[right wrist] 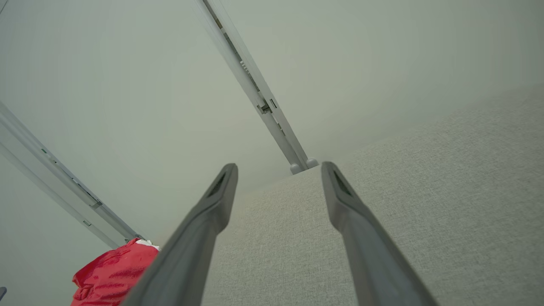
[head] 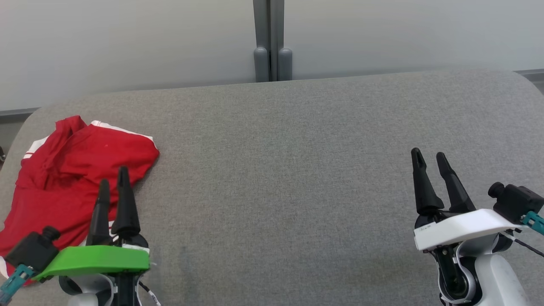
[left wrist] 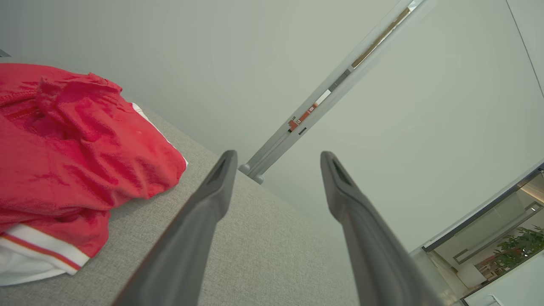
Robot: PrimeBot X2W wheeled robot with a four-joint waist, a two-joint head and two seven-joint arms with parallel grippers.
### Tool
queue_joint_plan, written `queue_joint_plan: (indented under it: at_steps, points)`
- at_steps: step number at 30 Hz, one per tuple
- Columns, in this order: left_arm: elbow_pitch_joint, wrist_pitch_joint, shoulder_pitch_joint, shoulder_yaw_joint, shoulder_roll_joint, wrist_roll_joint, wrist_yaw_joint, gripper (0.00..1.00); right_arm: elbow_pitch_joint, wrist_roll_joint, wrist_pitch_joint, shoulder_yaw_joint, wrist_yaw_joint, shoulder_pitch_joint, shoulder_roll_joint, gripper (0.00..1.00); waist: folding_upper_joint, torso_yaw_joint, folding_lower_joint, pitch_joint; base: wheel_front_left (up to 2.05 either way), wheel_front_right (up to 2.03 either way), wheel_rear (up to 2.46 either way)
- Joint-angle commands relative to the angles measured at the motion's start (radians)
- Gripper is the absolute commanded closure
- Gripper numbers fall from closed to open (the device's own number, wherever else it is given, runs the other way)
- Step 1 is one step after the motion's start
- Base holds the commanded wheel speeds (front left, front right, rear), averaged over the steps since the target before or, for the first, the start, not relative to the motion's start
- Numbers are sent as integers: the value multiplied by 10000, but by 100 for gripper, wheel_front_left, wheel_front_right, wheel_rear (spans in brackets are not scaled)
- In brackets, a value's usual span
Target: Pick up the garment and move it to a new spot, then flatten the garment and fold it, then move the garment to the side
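One garment point(head: 72, 170) is lying left on the table point(head: 297, 170), partly hiding behind the left gripper point(head: 113, 176); it and the right gripper point(head: 428, 154) are standing open, empty.

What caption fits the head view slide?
Red garment crumpled at the grey surface's left end; left hand open beside it, right hand open far right.

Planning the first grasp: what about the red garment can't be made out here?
Head view: red garment lower part hidden behind left gripper and its green mount; left edge cropped.
Left wrist view: it runs off the left edge.
Right wrist view: cropped at the bottom, partly behind right gripper.
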Motion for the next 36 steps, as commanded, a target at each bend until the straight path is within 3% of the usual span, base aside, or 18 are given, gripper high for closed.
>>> queue_joint_plan:
  at_steps: [1, 11, 27, 36]
  points:
    - [-220, -119, 19, -200, 65, 627, 52, 0, -204, -546, -117, 51, 4, -246, -69, 0, 0, -1, 0, 10, 0, 0, 0]
    - [-71, -405, 60, -1367, 115, 3306, 635, 0, -303, -2348, -401, 222, 4, -189, -43, 0, 0, -6, 0, 32, 0, 0, 0]
    - [57, -823, 93, -2374, 488, 5050, 1672, 0, -256, -4474, -831, 363, 4, -53, -18, 0, 0, -47, 0, 32, 0, 0, 0]
    - [130, -1029, 106, -2673, 564, 5807, 1848, 0, -309, -5170, -1023, 567, 4, -63, -22, 0, 0, -52, 0, 73, 0, 0, 0]
